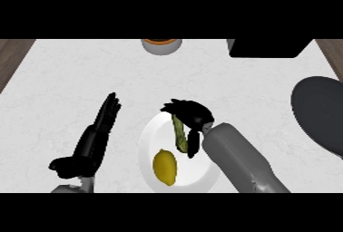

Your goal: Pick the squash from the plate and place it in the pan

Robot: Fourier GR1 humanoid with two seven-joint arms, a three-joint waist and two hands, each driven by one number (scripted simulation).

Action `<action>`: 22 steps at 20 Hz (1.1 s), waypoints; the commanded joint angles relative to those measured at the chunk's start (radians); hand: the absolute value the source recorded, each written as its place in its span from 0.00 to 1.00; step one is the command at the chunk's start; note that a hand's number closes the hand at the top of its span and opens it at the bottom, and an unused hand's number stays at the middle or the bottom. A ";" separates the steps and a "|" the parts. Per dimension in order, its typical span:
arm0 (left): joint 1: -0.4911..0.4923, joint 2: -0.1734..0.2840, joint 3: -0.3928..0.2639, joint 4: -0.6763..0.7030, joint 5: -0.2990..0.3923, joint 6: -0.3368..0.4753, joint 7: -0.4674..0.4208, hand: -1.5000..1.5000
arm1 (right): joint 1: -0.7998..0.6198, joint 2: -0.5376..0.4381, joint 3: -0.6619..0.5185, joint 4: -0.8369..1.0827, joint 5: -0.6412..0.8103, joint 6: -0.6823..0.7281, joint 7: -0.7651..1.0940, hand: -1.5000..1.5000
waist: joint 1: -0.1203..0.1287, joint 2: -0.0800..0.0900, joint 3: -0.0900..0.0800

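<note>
A white plate [201, 174] lies at the counter's front centre. On it are a long, thin green squash [179, 136] and a yellow lemon [164, 166]. My right hand [192, 116] is over the plate's far edge. Its fingers curl over the squash's upper end and its thumb [194, 144] points down along the squash's right side. The squash still lies on the plate. The dark grey pan [323, 113] sits at the right edge, partly cut off. My left hand [99, 131] rests open left of the plate, fingers straight and pointing away.
A grey cup with an orange rim and dark contents [161, 45] stands at the back centre. A black block [268, 47] sits at the back right. Wooden strips [12, 56] border the white counter [80, 72] on both sides.
</note>
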 commanded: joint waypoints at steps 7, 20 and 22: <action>-0.006 0.006 0.044 0.026 0.002 -0.052 -0.016 0.50 | 0.000 0.016 0.058 0.087 0.134 -0.042 -0.092 1.00 | -0.004 0.006 0.001; -0.008 -0.001 0.098 0.036 0.002 -0.029 -0.012 0.50 | -0.001 -0.105 -0.214 0.107 0.043 -0.337 0.233 1.00 | -0.067 -0.011 -0.001; 0.035 -0.022 0.060 0.030 -0.011 -0.023 -0.012 0.50 | 0.003 -0.100 -0.264 0.079 0.045 -0.416 0.375 1.00 | -0.069 -0.019 -0.001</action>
